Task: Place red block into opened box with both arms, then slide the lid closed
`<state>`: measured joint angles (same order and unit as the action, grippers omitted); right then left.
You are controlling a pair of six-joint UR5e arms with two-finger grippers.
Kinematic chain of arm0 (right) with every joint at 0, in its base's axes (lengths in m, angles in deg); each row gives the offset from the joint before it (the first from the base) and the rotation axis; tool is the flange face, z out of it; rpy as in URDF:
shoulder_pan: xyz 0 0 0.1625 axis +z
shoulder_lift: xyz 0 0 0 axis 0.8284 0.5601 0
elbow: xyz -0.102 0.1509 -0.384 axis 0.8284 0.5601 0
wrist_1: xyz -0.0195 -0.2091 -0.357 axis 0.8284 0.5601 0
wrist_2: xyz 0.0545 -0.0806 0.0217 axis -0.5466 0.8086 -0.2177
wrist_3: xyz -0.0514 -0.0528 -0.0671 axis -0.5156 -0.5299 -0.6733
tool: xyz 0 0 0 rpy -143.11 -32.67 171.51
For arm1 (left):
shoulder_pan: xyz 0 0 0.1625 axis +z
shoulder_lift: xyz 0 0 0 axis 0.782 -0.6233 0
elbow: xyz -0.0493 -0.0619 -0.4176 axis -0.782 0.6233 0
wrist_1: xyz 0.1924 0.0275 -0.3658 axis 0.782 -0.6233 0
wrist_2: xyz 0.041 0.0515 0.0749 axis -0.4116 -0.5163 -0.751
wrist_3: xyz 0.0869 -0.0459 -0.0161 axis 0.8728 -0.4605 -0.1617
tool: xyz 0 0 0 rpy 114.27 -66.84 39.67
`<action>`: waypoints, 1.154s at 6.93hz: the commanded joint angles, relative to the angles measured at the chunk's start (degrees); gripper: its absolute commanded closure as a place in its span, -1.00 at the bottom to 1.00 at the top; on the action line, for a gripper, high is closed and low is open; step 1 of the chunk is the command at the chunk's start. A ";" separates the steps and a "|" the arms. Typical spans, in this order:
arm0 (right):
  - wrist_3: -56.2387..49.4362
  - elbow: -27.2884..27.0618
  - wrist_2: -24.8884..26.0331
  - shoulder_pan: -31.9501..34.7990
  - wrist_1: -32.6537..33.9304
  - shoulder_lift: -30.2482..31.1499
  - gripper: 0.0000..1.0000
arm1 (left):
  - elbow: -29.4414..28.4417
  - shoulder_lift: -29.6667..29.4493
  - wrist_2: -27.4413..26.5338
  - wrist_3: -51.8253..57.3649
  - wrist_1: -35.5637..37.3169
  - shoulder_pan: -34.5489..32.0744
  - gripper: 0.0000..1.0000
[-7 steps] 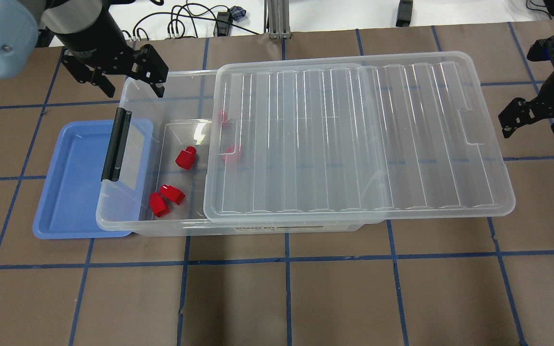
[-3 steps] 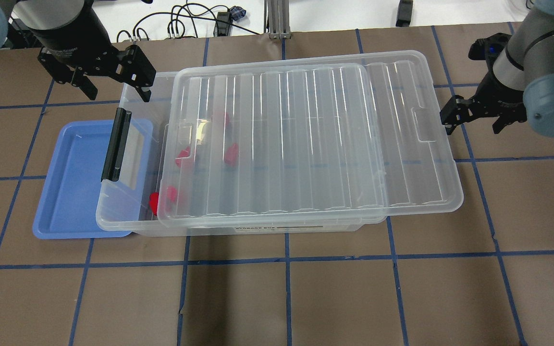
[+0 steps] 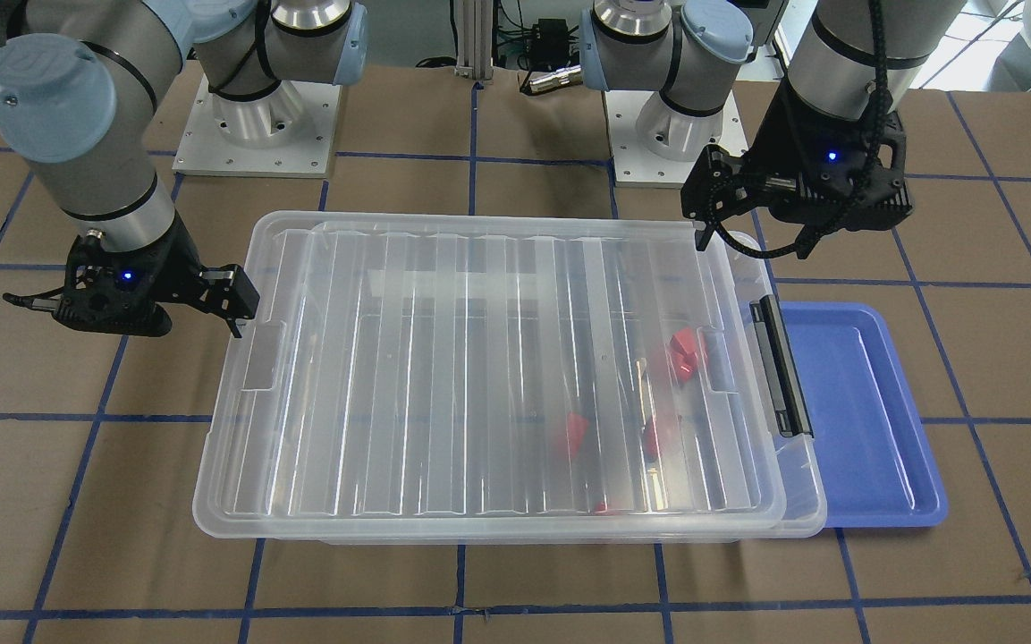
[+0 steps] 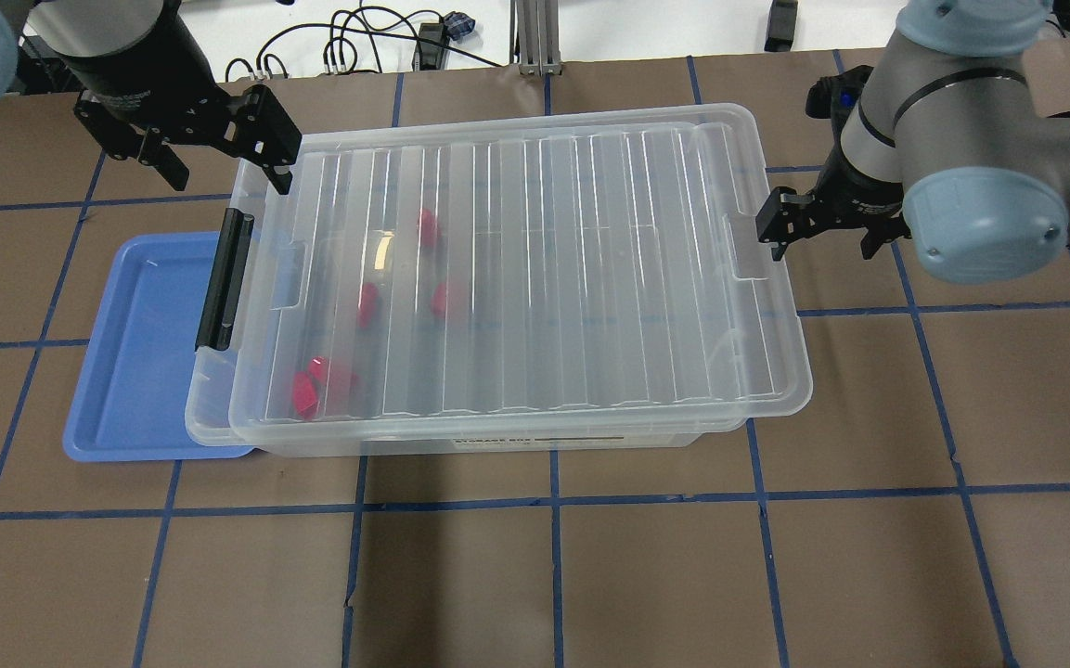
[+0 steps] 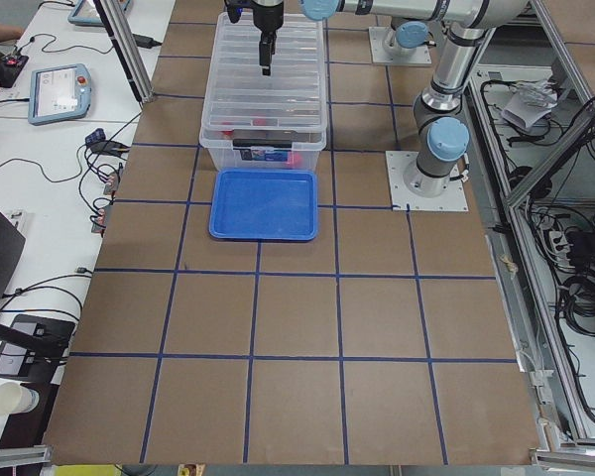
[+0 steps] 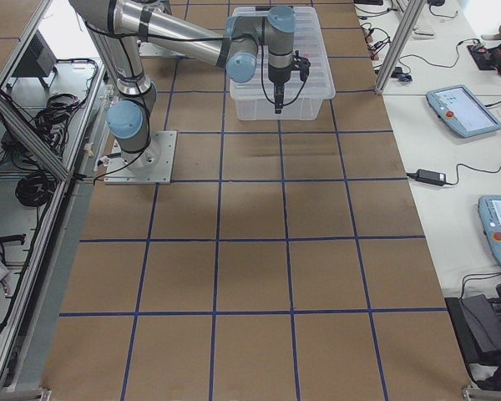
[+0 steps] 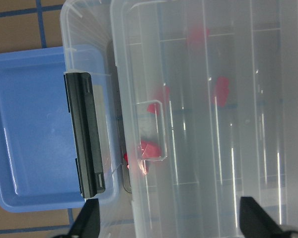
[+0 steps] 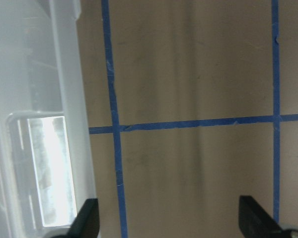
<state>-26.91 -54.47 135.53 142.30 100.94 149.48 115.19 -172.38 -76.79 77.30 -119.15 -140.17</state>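
Note:
The clear box (image 4: 208, 419) lies across the table, its black latch bar (image 4: 224, 278) on the left end. The ribbed lid (image 4: 544, 278) covers nearly all of it, slightly skewed and overhanging the right end. Only a narrow strip by the latch is uncovered. Several alike red blocks (image 4: 446, 300) lie inside and show through the lid (image 7: 213, 148). My left gripper (image 4: 224, 172) hangs open over the box's back left corner, holding nothing. My right gripper (image 4: 818, 237) is open, with one finger (image 4: 771, 227) against the lid's right short edge (image 8: 64, 99).
An empty blue tray (image 4: 140, 353) sits beside the box's latch end. Cables (image 4: 358, 42) and a metal post (image 4: 535, 37) lie beyond the table's far edge. The arm bases (image 3: 256, 125) stand on the near side of the box.
The lid has slid left over the box and now covers the red blocks. My right gripper moved left with it. My left gripper shifted slightly left, then held.

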 commanded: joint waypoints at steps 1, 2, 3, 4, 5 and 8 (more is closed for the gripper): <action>0.48 3.01 0.46 0.83 0.13 -0.05 -1.00 | -0.09 0.03 0.00 -0.02 0.12 0.14 -1.00; 0.92 8.69 0.29 1.18 -5.44 0.57 -1.00 | 0.00 0.12 0.00 0.07 0.12 0.14 -1.00; 1.53 14.67 -0.41 2.23 -13.15 1.62 -1.00 | -0.18 0.04 0.00 -0.02 0.12 0.23 -1.00; 5.19 19.25 -0.50 4.59 -18.71 1.97 -1.00 | -0.09 0.12 0.00 0.07 0.12 0.14 -1.00; 8.88 20.60 -0.68 7.13 -19.03 1.19 -1.00 | -0.09 0.12 0.09 0.07 0.12 0.31 -1.00; 9.01 20.09 0.02 7.51 -19.20 1.45 -1.00 | -0.18 0.21 -0.09 0.07 0.12 0.14 -1.00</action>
<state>-18.09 -34.42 135.33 149.66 81.88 150.85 115.09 -172.19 -76.81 77.34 -119.04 -139.96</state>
